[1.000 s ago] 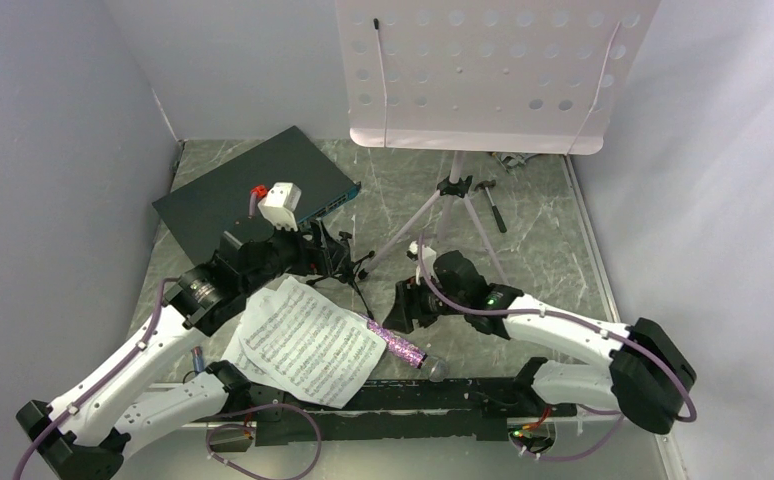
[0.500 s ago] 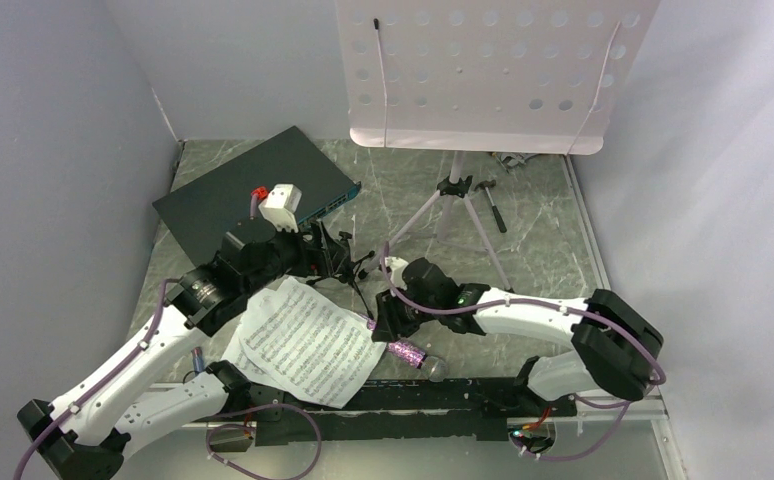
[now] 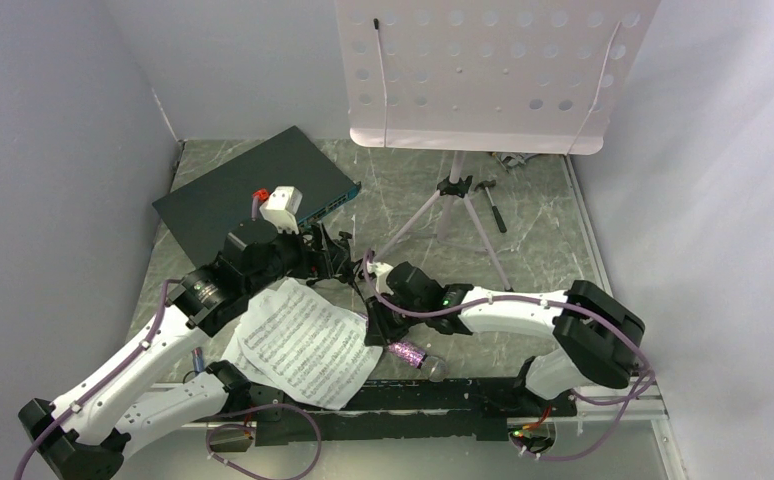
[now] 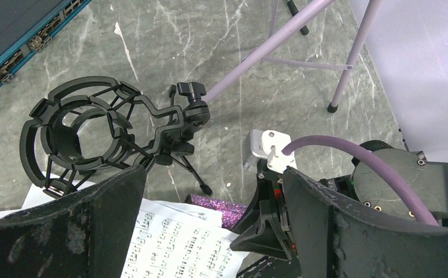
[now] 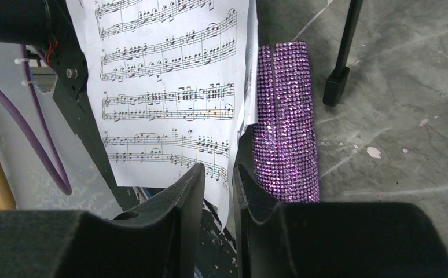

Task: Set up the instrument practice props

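**Top view:** music stand stands upright at upper centre, no pages on it. Sheet-music pages lie flat at lower centre-left, beside the microphone handle.

**L wrist view:** left gripper is wide open and holds nothing. It hovers near the mic stand at frame left, likely to steady it.

**R wrist view:** right gripper at frame bottom is closed to a thin slit, apparently on the page corner. Mic is just to the right.
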Available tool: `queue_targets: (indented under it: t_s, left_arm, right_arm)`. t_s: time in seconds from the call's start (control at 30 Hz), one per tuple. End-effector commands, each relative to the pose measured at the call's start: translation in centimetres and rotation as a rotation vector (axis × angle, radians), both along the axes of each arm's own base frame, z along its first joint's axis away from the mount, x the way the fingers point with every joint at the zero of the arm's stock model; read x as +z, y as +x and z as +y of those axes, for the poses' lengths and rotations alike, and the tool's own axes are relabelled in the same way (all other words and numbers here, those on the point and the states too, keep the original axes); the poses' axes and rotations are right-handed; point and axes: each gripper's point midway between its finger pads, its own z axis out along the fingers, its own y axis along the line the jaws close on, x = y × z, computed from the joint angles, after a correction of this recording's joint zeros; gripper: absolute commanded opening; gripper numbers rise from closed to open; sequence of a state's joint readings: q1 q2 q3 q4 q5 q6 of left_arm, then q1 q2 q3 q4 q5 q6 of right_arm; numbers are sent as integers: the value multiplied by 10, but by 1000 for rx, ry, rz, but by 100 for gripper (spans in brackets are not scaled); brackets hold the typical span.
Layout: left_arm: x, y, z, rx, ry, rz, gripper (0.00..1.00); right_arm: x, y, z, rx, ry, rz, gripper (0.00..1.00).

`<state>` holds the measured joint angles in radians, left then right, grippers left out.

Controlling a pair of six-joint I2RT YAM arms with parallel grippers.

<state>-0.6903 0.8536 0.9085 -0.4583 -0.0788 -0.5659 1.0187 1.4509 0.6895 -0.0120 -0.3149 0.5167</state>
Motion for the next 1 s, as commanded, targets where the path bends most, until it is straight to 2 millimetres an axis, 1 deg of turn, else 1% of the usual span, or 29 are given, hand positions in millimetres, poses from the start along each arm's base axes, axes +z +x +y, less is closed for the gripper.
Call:
queue_targets:
  t_s: [0.0, 0.1, 0.17, 0.27, 0.33, 0.37, 0.43, 0.5, 0.6, 0.67, 0.73, 0.87, 0.97]
  left_arm:
    - [11, 1, 4, 25, -23, -26, 93]
    - [14, 0, 5, 27, -26, -33, 93]
    - [15, 0, 7, 34, -26, -38, 93]
    - [17, 0, 9, 43, -30, -45, 93]
    - [18, -1, 10, 44, -32, -54, 93]
    - [19, -1, 11, 45, -34, -59, 93]
    - [18, -1, 12, 48, -33, -62, 93]
    - [19, -2, 13, 46, -36, -68, 93]
    - [20, -4, 11, 22, -27, -79, 93]
    - [21, -5, 10, 4, -20, -87, 93]
    - [22, -8, 9, -19, -8, -95, 93]
    - [23, -17, 6, -109, 32, -131, 93]
    - [30, -27, 4, -193, 64, -184, 93]
  right_arm:
    - [15, 9, 19, 9, 52, -51, 27]
    - [11, 10, 20, 6, 42, -52, 27]
    - [8, 10, 20, 8, 29, -56, 25]
    - [7, 12, 19, 6, 12, -71, 15]
    - [9, 16, 18, -4, 6, -95, 2]
    - [8, 17, 14, -8, -17, -99, 0]
    - [12, 21, 12, -8, -28, -127, 0]
    - [21, 23, 12, -1, -21, -159, 0]
    - [42, 27, 13, 9, 5, -211, 0]
    - [62, 30, 15, 24, 35, -254, 0]
    - [77, 29, 15, 57, 54, -288, 0]
    - [97, 27, 8, 123, 52, -352, 0]
    - [109, 26, 0, 169, 23, -389, 0]
